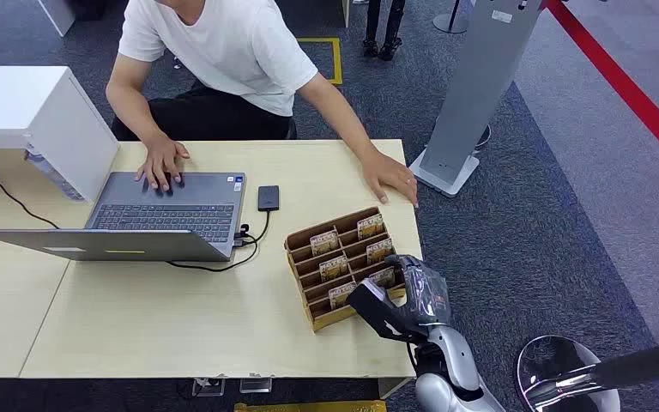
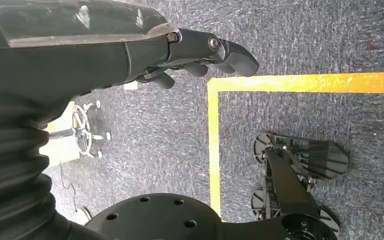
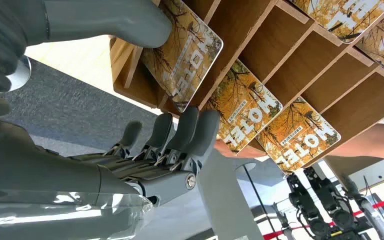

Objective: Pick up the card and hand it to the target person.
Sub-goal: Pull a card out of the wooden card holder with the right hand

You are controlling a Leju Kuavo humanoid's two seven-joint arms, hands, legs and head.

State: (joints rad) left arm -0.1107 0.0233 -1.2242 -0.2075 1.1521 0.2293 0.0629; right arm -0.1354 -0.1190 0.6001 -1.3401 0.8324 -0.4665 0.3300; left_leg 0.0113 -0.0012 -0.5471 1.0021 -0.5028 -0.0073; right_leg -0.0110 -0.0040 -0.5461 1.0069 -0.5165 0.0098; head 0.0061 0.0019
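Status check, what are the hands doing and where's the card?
Right hand open at card rack, thumb by nearest card, nothing held. Left hand hangs empty. Person's hand rests beyond the rack.

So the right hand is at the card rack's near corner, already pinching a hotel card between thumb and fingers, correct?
Not quite. The right hand is at the near corner of the card rack, but it holds nothing: the right wrist view shows its thumb and fingers apart, with the nearest hotel card seated in its slot between them, ungripped.

Grey robot hand [image 3: 145, 150], ribbed cover, silver arm.
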